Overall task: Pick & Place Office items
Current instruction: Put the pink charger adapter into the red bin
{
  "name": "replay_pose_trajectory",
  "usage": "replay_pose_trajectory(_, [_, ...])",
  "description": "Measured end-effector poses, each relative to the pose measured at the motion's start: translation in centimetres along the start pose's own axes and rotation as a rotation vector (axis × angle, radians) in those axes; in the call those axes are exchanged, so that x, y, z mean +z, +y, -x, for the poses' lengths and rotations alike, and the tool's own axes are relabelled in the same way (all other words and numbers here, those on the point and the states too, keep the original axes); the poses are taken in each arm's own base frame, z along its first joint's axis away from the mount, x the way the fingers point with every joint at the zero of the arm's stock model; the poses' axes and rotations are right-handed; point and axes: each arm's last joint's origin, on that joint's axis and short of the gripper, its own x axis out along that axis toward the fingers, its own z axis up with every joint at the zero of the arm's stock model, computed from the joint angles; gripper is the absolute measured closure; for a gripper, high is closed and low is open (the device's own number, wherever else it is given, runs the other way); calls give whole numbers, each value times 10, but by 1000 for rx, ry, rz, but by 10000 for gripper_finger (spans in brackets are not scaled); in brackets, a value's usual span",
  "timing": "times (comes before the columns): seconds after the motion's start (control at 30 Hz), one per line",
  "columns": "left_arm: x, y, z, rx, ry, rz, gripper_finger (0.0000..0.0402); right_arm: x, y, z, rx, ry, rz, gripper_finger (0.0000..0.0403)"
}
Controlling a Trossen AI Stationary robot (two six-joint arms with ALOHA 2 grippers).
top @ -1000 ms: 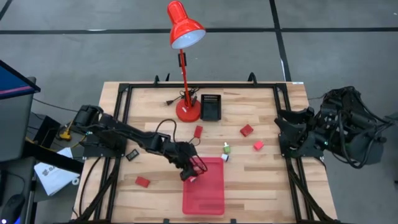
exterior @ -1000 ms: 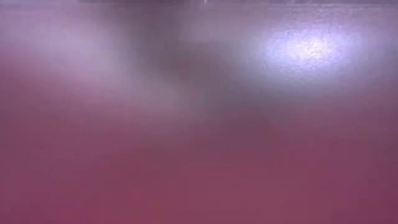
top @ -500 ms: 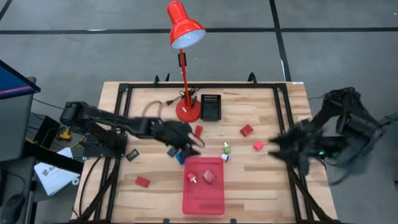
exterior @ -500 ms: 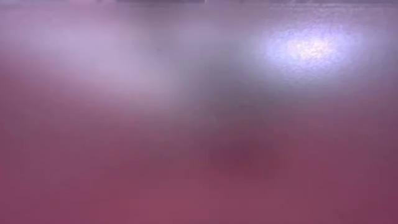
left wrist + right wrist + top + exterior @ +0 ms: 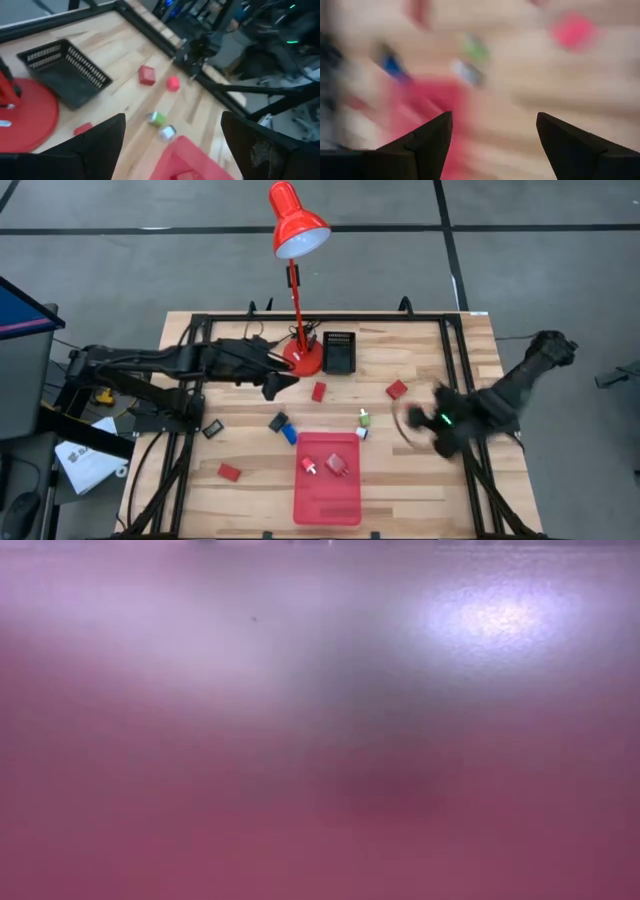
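Note:
My left gripper (image 5: 284, 381) hangs open beside the red lamp's base (image 5: 302, 359), holding nothing; in its wrist view the open fingers frame the table (image 5: 172, 145). My right gripper (image 5: 410, 422) is open (image 5: 495, 130) and blurred over the table's right part, near a red block (image 5: 173, 83). On the wood lie red blocks (image 5: 318, 391) (image 5: 397, 389) (image 5: 229, 472), a white-green pair (image 5: 363, 420), a blue piece (image 5: 289, 434) and black pieces (image 5: 277, 422) (image 5: 211, 429). Two pieces (image 5: 308, 467) (image 5: 337, 465) rest in the red tray (image 5: 327, 500).
A black mesh basket (image 5: 339, 352) stands at the far edge next to the tall red lamp (image 5: 297, 225). A black frame rail (image 5: 450, 360) borders the table. The low view shows only a reddish blur. Bare wood lies right of the tray.
My left gripper has left the tray's far left corner and drawn back up and far-left to the lamp base; two pieces now show in the tray where it stood. My right arm has swung from its rest at the right edge in over the table, toward the red block.

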Motion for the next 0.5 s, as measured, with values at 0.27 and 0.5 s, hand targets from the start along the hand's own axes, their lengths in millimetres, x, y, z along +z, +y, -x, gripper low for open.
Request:
replay_pose_trajectory(0.27, [2,-1,6,-19,-11,-5,82,39,-9,-63,-277,-110,-143,122])
replay_pose_trajectory(0.5, [3,-3,11,-58,-12,-35,82,49,-25,-97,-384,-66,-289,122])
